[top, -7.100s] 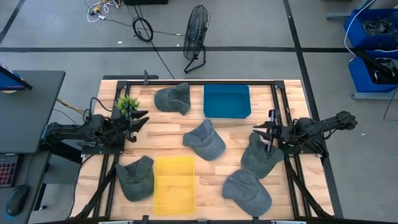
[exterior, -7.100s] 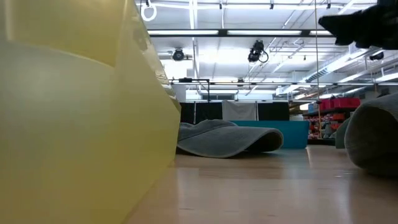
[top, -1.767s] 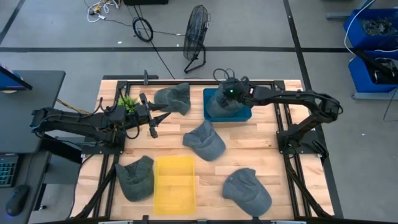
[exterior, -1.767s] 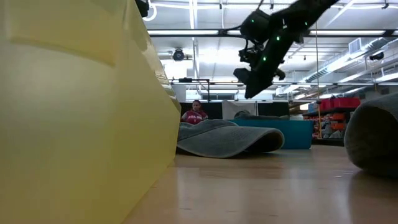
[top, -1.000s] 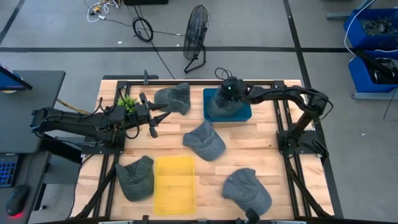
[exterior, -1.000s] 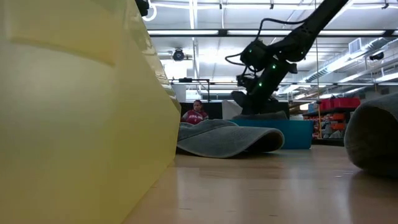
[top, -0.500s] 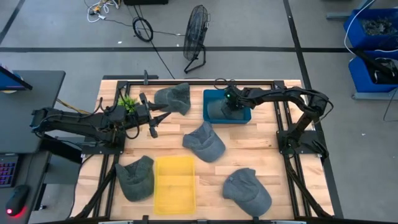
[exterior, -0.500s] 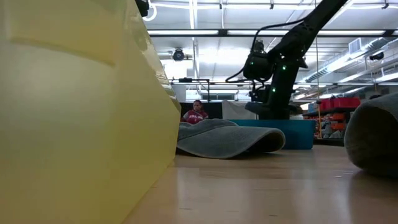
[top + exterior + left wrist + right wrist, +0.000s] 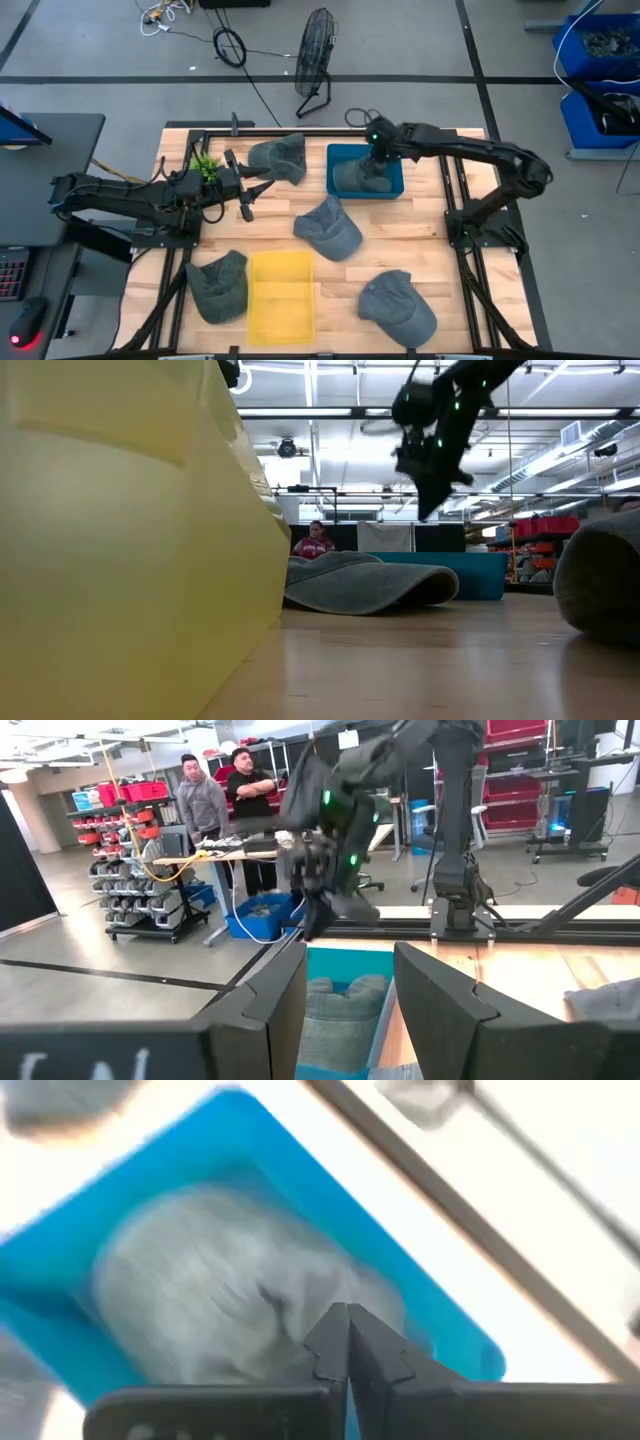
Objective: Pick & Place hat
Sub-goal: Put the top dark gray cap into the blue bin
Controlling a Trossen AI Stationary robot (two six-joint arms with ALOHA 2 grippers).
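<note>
A grey hat [image 9: 362, 177] lies crumpled in the blue bin [image 9: 338, 152] at upper centre of the high view, the right gripper [image 9: 377, 137] poised just above it, fingers pressed together and empty. The left gripper [image 9: 247, 190], fingers apart, waits at left beside another hat [image 9: 278, 158]. The hats look light, soft and floppy; the crown would likely bunch under a pinch, so the stiffer brim seems the surer hold.

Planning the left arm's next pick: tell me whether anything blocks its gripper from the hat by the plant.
Nothing visible does. The left gripper, fingers open, points at the hat beside the plant, with only bare table between.
</note>
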